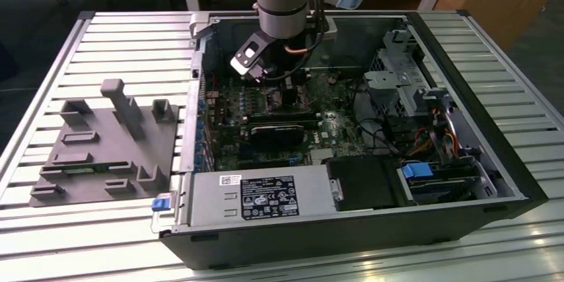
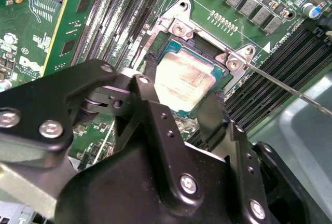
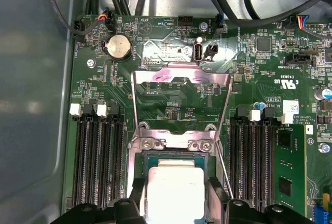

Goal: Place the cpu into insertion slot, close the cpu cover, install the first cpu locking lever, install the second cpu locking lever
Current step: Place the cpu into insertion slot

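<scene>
The gripper [image 3: 175, 197] reaches down into the open computer case [image 1: 493, 163], toward the far side of the green motherboard [image 1: 264, 138] and a little to the exterior view's left of the case's middle. In both wrist views its black fingers [image 2: 155, 115] stand on two opposite edges of the cpu [image 3: 175, 185] and appear to pinch it there. The cpu lies flat, either in the insertion slot [image 3: 176, 154] or just above it; whether it is fully seated cannot be told.

The cpu cover [image 3: 181, 73] is swung up and open on the far side of the slot. A thin locking lever [image 2: 290, 90] stands loose beside it. Long memory slots [image 3: 98, 162] run along both sides.

The cpu is probably light, stiff and thin, and its smooth metal top gives little friction. It is probably fragile as well, since the contacts underneath and in the slot would bend under a tilt or a push. The bare side edges are the sensible place to hold it, level, with light pressure.
</scene>
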Robot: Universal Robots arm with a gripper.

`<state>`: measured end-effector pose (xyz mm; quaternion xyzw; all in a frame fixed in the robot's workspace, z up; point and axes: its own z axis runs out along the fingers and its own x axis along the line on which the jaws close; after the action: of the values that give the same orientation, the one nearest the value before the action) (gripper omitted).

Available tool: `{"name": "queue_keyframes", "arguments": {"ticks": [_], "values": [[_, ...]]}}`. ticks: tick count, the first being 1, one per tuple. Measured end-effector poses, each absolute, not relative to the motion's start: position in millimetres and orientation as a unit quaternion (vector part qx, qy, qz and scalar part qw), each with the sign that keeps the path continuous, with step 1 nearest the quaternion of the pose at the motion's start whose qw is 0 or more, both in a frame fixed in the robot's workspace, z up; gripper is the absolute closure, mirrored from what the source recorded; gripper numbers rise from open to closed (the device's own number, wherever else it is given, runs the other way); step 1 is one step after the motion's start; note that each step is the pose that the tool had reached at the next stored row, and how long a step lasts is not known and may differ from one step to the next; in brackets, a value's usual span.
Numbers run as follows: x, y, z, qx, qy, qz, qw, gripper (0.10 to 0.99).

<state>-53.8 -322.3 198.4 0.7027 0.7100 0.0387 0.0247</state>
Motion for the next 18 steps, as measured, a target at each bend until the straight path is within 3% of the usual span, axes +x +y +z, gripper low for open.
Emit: {"name": "queue_keyframes", "arguments": {"ticks": [18], "values": [[-53.9, -322.4, 196.2, 0.703, 0.710, 0.038, 0.025, 0.514]]}}
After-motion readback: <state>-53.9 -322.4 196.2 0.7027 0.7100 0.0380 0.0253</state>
